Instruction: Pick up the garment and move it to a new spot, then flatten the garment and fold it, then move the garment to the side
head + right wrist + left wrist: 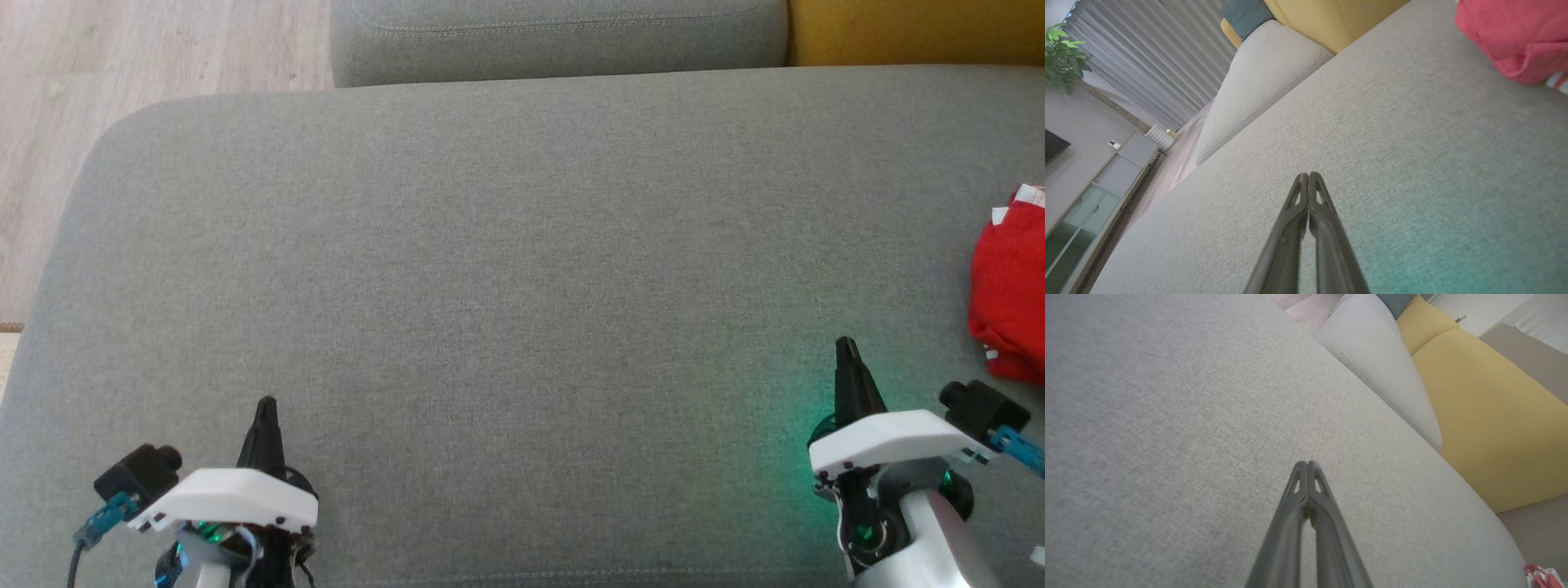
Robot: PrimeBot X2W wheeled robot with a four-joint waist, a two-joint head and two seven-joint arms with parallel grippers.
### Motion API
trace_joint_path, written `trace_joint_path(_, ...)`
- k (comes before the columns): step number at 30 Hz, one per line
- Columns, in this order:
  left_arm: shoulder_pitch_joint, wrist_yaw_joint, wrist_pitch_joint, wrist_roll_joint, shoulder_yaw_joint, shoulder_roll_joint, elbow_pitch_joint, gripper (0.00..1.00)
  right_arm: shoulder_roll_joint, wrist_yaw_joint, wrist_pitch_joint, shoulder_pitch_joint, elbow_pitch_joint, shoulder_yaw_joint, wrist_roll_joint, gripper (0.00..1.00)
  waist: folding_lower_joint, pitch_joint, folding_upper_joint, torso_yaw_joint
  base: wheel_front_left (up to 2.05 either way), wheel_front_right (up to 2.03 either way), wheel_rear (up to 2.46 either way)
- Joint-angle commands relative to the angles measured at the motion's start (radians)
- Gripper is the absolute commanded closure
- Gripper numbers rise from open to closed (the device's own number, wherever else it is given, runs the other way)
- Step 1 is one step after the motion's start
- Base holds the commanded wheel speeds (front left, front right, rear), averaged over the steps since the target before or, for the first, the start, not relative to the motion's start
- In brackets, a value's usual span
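Right end effector [847,345] closed beside edge-cropped red garment [1009,286].

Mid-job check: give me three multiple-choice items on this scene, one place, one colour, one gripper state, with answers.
1. The garment lies on the grey cushion at: A its middle; B its right edge; C its far left corner.
2. The garment is mainly: A red; B blue; C green.
3. The left gripper and right gripper are: A both open; B both holding cloth; C both shut, empty.
Answers: 1 B, the head view's right border cuts it off; 2 A, red with white bits; 3 C, the fingers meet with nothing between them.
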Motion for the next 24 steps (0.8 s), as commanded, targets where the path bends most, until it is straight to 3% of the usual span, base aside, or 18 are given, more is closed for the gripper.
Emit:
trace_joint_path(1, -0.046, -0.009, 0.006, -0.027, 0.02, 0.009, -0.037, 1.0, -0.002, 0.002, 0.005, -0.024, -0.044, 0.001, 0.032, 1.0, 0.0, -0.001, 0.0, 0.0, 0.0, 0.0, 0.0)
trace_joint_path(24, -0.049, -0.046, 0.074, -0.275, 0.063, 0.013, -0.071, 1.0, -0.001, 0.004, 0.072, 0.012, -0.132, -0.031, 0.301, 1.0, 0.0, -0.019, 0.0, 0.001, 0.0, 0.0, 0.0)
